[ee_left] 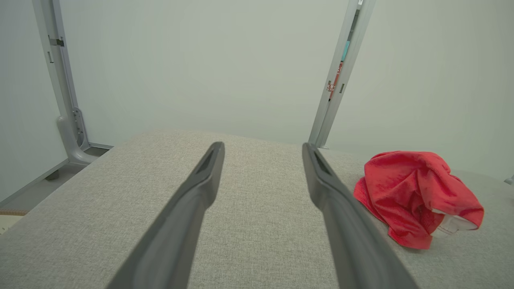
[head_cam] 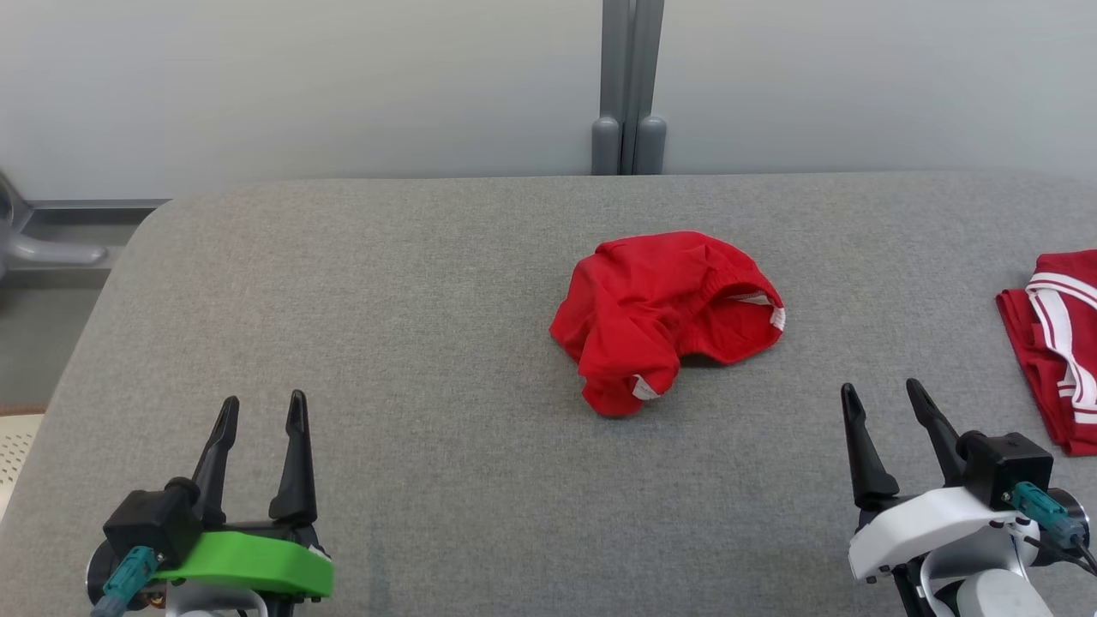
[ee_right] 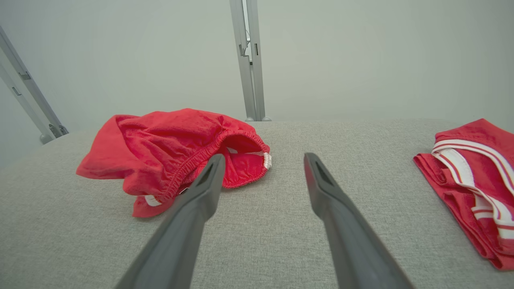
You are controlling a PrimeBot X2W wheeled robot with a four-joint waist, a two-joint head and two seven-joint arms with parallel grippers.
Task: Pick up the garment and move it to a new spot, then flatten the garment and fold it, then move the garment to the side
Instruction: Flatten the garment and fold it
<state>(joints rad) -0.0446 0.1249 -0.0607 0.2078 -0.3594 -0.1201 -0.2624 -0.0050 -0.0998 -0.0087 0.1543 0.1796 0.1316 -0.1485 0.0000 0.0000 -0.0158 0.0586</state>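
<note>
On the grey fabric surface (head_cam: 386,326), near its middle and a little toward the far edge, lies the red garment (head_cam: 664,317) in a crumpled heap, neither flattened nor folded. Its elastic waistband (head_cam: 728,290) stands open toward the robot's right, and a small white label (head_cam: 644,387) shows at the near fold. Nothing touches the garment.

At the near left of the head view is the left pincer (head_cam: 263,399), on a green mount, with both dark fingers pointing away from the robot. Its jaws stand wide apart and hold nothing. In the left wrist view the garment lies ahead and to the right of these fingers, well apart from them.

At the near right is the right pincer (head_cam: 881,387), on a white mount, also spread wide and empty. It is nearer to the garment than the left one. In the right wrist view one finger crosses in front of the garment's near edge, yet the head view shows bare surface between them.

At the right edge of the surface lies a second red garment (head_cam: 1058,343) with white stripes, lying flat, near the right pincer and well apart from the crumpled one. Behind the surface stands a pale wall (head_cam: 300,86) with a grey post (head_cam: 628,86).
</note>
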